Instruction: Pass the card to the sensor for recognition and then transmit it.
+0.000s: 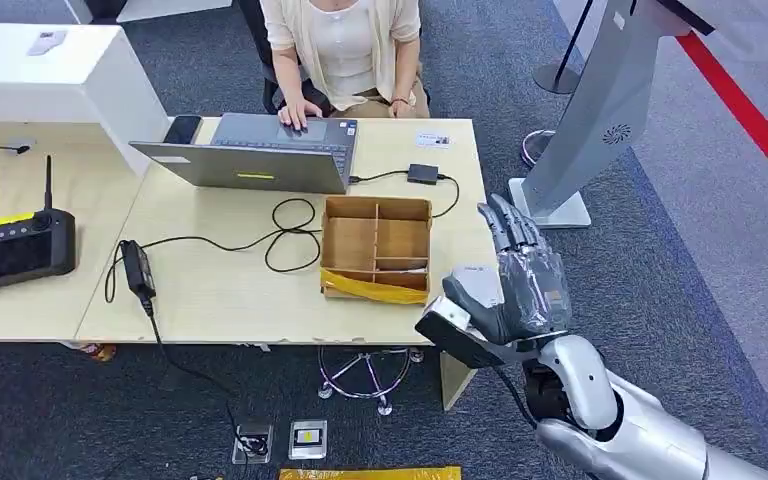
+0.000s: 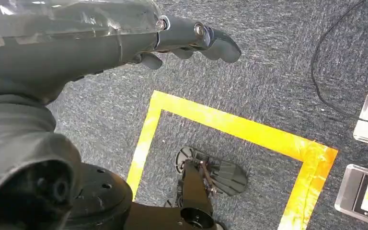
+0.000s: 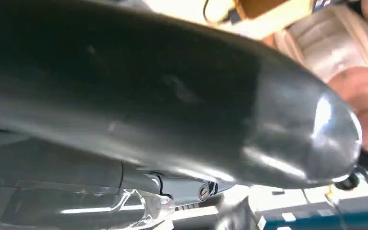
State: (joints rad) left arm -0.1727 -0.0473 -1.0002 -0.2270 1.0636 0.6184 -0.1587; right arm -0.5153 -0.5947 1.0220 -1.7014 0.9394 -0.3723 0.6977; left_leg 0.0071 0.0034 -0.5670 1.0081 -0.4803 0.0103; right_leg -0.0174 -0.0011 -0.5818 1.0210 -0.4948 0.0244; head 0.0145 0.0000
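A small white card lies flat at the table's far edge, in front of a seated person. A small black box sits on the table just nearer, cabled to the laptop. My right hand is raised beside the table's right end, right of a cardboard box, with its fingers stretched out and nothing in them. In the right wrist view its thick thumb blocks most of the picture. My left hand hangs over the carpet, holding nothing, its fingers slightly bent.
The cardboard box has dividers and yellow tape on its near wall. Black cables and a power brick lie mid-table. A black remote controller rests at the left. A grey stand rises to the right. Yellow tape marks the floor.
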